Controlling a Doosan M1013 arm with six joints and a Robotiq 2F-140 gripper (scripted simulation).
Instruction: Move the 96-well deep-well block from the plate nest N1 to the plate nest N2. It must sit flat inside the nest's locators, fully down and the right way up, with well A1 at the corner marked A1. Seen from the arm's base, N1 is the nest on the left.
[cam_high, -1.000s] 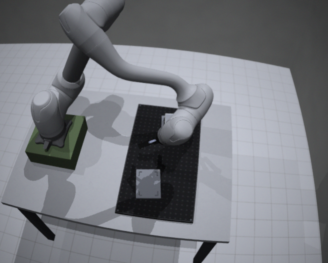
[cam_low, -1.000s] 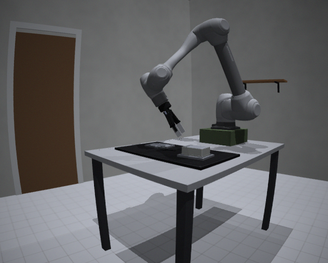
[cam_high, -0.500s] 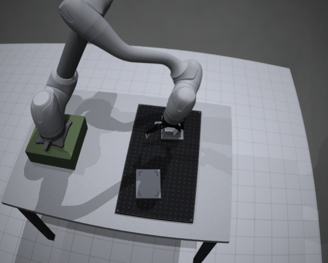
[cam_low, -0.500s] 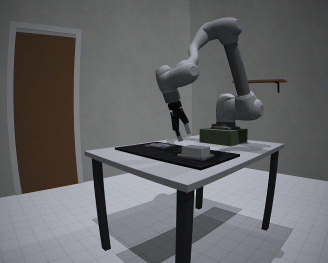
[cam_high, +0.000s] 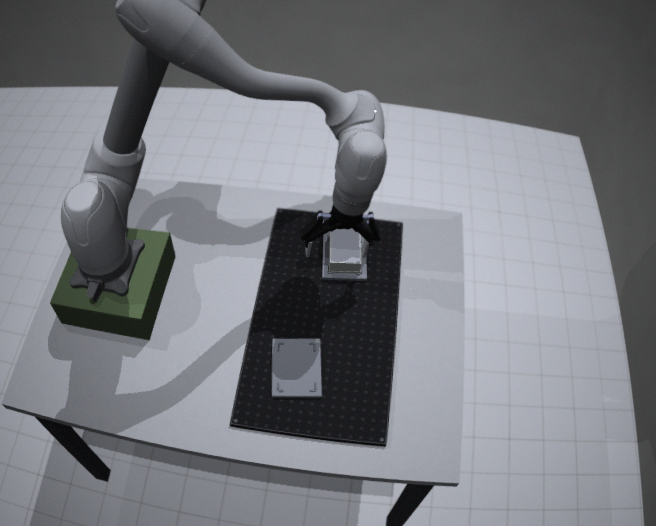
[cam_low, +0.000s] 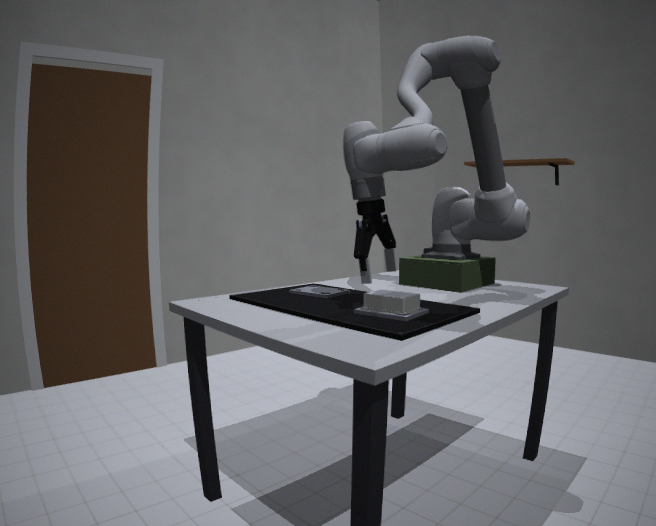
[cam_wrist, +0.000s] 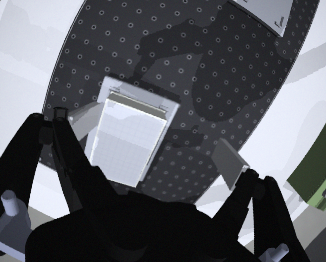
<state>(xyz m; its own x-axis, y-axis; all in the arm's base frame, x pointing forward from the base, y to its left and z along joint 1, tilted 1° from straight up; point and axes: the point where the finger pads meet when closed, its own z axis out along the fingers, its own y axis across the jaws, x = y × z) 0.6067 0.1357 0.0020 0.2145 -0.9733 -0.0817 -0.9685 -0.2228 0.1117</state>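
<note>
A pale grey table (cam_high: 180, 350) on dark legs carries two things directly: a green pedestal (cam_high: 150, 306) off to one side of the open fingers (cam_high: 308, 249), and a black dotted mat (cam_high: 355, 350) spread beneath the fingers.

arm bent over, wrist pointing down, gripper (cam_low: 375, 266) wide open, empty.

The deep-well block's (cam_high: 344, 253) wells and A1 corner are too small to tell.
</note>
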